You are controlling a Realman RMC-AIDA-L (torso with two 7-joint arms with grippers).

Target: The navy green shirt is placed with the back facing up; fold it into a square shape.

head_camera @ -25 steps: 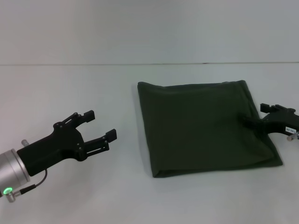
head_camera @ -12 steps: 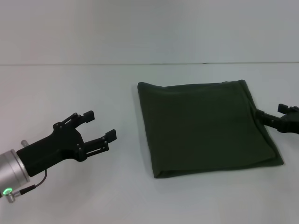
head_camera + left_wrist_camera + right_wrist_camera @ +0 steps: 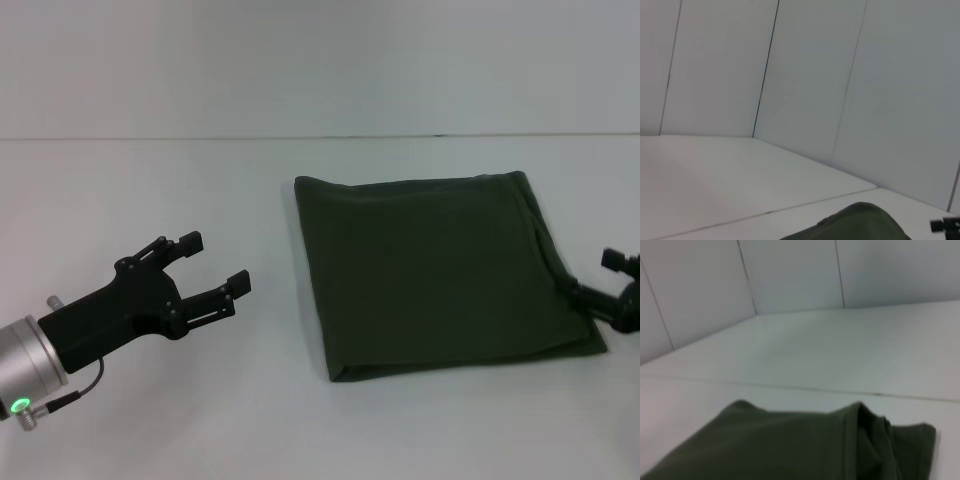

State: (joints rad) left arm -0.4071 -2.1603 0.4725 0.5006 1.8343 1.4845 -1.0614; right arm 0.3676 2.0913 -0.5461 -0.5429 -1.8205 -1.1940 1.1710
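The navy green shirt (image 3: 430, 270) lies folded into a rough square on the white table, right of centre; it also shows in the left wrist view (image 3: 855, 225) and the right wrist view (image 3: 790, 445). My right gripper (image 3: 592, 274) sits at the shirt's right edge near its front corner, mostly cut off by the picture border. Its fingers are apart, and the lower fingertip (image 3: 575, 289) is just at the cloth's hem. My left gripper (image 3: 218, 260) hovers open over bare table well left of the shirt, holding nothing.
The white table (image 3: 200, 400) spreads around the shirt, and its far edge meets a pale panelled wall (image 3: 320, 60). The cloth's right hem is slightly rumpled near the right gripper.
My right gripper has drawn back off the shirt, to the right and toward the front, leaving the cloth lying flat. The left arm has barely shifted.
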